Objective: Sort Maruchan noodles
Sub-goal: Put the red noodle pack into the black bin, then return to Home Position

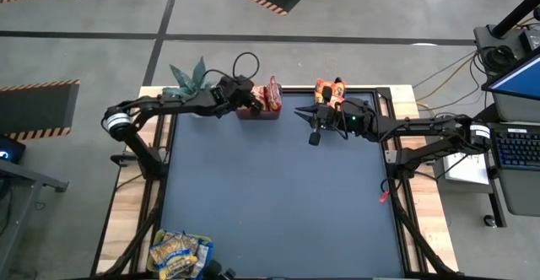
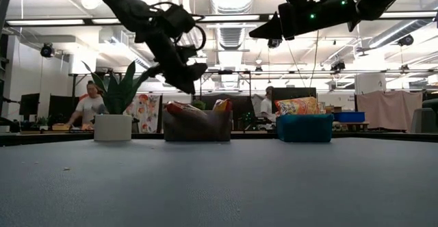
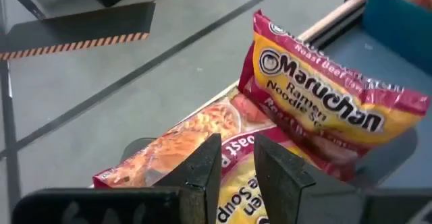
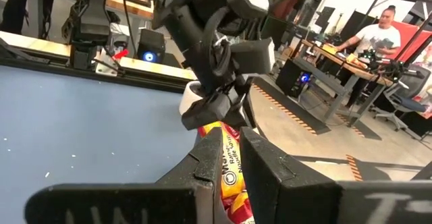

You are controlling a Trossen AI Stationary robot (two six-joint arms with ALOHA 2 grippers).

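Red-pink Maruchan packets (image 3: 317,109) stand and lean in a dark bin (image 2: 197,126) at the table's far edge, seen from above as red packets (image 1: 272,94). My left gripper (image 3: 236,143) hovers just above them, its fingers a narrow gap apart with nothing between. It also shows over the bin in the low view (image 2: 194,76). Orange packets (image 1: 329,88) sit in a teal bin (image 2: 304,128) to the right. My right gripper (image 1: 299,113) hangs shut and level, high above the table beside that bin. Yellow packets (image 1: 180,253) lie at the near left corner.
A potted plant (image 2: 113,97) stands at the far left, next to the dark bin. The blue table top (image 1: 278,196) lies bare between the bins and the near edge. People sit at desks in the room beyond the table.
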